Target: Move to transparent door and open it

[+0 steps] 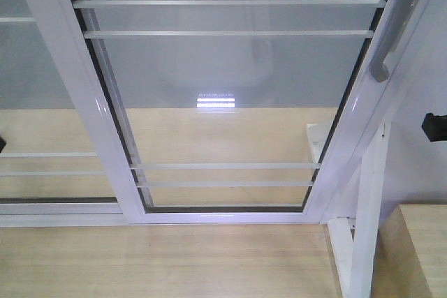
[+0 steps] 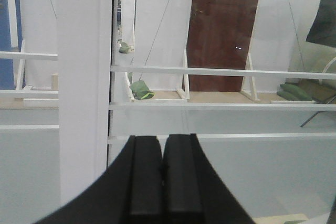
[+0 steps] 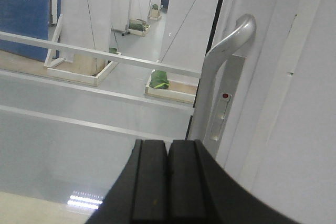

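Door (image 1: 230, 68) is filling the front view as a clear-glass panel in a white frame, crossed by thin white bars (image 1: 223, 3) and standing on the wooden floor (image 1: 167, 256). Its curved grey handle (image 1: 382, 64) is sitting on the right stile, at the right edge of that view. A second barred panel (image 1: 35, 68) is standing just beside the door on the left.

Left tool (image 2: 163, 140) is keeping its fingers pressed together with nothing between them. It is pointing at a broad white stile (image 2: 84, 77) and the bars to its right, with a brown door (image 2: 226, 24) showing far beyond the glass.

Right tool (image 3: 168, 144) is likewise narrow, its fingers meeting and gripping nothing. It is pointing toward the handle (image 3: 226, 56) from below and left, near it but apart. A lock plate (image 3: 223, 114) with a red dot (image 3: 225, 96) is lying under the handle, and a green bag (image 3: 160, 81) is resting on the floor beyond the glass.
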Available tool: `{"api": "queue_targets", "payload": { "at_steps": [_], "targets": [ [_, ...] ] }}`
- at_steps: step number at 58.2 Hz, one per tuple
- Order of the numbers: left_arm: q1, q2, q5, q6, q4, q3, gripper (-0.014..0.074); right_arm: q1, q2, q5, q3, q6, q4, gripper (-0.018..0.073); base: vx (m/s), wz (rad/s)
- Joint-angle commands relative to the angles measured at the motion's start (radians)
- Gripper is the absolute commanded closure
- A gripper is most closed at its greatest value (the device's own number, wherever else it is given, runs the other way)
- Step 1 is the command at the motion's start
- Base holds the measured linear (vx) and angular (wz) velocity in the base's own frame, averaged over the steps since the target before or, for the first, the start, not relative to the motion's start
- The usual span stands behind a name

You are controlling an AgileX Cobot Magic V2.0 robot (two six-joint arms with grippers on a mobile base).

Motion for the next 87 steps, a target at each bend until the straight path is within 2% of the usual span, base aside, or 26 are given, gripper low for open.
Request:
{"api": "queue_targets", "payload": {
  "at_steps": [1, 7, 20, 30, 37, 45, 55, 66, 71, 80, 87],
  "targets": [
    [-0.01, 0.098, -0.117, 0.002, -0.001, -0.09, 0.0602, -0.001, 0.027, -0.135, -0.04, -0.001, -0.013, 0.0561, 0.0, 0.0],
    [-0.01, 0.165, -0.169, 0.002, -0.002, -0.126, 0.0602, -0.001, 0.029, -0.144, -0.04, 0.034, -0.013, 0.0561, 0.0, 0.0],
    [-0.01, 0.202, -0.257, 0.001, -0.004, -0.129, 0.0602, -0.003, 0.029, -0.143, -0.04, 0.034, -0.009, 0.0559, 0.0, 0.0],
    [-0.01, 0.202, -0.23, 0.002, -0.01, -0.129, 0.0589, -0.003, 0.029, -0.122, -0.04, 0.034, -0.009, 0.0536, 0.0, 0.0],
    [-0.01, 0.202, -0.213, 0.01, -0.004, -0.129, 0.0552, -0.003, 0.029, -0.122, -0.04, 0.034, -0.009, 0.0473, 0.0, 0.0],
    [-0.01, 0.202, -0.19, 0.052, 0.02, -0.129, 0.047, -0.003, 0.029, -0.115, -0.04, 0.034, -0.01, 0.0355, 0.0, 0.0],
    [-0.01, 0.202, -0.167, 0.062, 0.016, -0.129, 0.0302, -0.003, 0.029, -0.08, -0.04, 0.034, -0.009, 0.0192, 0.0, 0.0],
    [-0.01, 0.202, -0.171, 0.062, 0.016, -0.129, 0.0167, -0.004, 0.044, -0.097, -0.04, 0.022, -0.002, 0.0162, 0.0, 0.0],
    [-0.004, 0.202, -0.183, 0.062, 0.016, -0.129, 0.0153, -0.004, 0.08, -0.154, -0.04, 0.002, 0.05, 0.0162, 0.0, 0.0],
    [-0.002, 0.222, -0.235, 0.062, 0.016, -0.131, 0.0153, -0.004, 0.207, -0.334, -0.04, -0.025, 0.24, 0.0162, 0.0, 0.0],
    [-0.002, 0.245, -0.233, 0.059, 0.015, -0.131, 0.0153, -0.004, 0.336, -0.456, -0.065, -0.047, 0.299, 0.0162, 0.0, 0.0]
  ]
}}
